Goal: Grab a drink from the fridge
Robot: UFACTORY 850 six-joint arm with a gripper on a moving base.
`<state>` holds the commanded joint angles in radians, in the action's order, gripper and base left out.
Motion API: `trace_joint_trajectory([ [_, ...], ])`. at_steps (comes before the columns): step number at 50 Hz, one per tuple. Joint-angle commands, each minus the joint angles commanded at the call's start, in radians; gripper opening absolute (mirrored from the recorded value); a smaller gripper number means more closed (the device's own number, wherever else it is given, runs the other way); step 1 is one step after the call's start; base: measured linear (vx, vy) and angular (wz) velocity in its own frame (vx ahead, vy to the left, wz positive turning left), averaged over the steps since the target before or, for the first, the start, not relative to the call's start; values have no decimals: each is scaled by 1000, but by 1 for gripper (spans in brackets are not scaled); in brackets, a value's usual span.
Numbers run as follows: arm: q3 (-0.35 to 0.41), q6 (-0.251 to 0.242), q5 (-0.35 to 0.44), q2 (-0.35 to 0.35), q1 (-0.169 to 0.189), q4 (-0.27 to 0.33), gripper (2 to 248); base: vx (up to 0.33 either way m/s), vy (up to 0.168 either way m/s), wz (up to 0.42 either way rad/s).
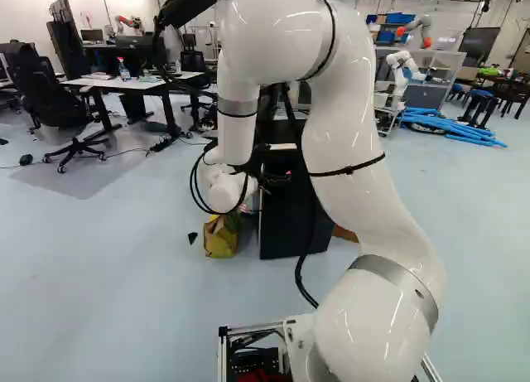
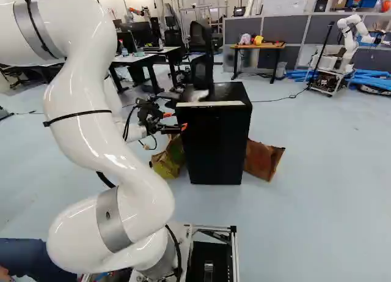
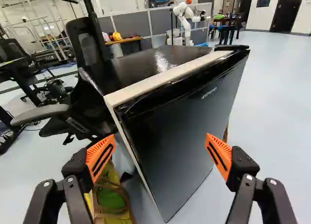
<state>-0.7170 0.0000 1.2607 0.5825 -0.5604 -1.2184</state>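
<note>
Your gripper is wide open, holding nothing. Black mini fridge is ahead, door looks shut, no drink in sight. Drive straight in and you may ram it backwards; swing low and you could snag the yellow-green bag.

Shows black on the fridge ahead of the pincer, orange on its pads, yellow and green on the bag below.

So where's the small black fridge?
The fridge stands near the middle of the right base view, ahead of the black gripper, between a yellow bag and a brown bag.
</note>
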Motion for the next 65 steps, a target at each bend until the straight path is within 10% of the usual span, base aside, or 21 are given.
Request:
trace_joint_trajectory([
  [65, -93, 0, 0, 54, 58, 0, 247, 0, 0, 0],
])
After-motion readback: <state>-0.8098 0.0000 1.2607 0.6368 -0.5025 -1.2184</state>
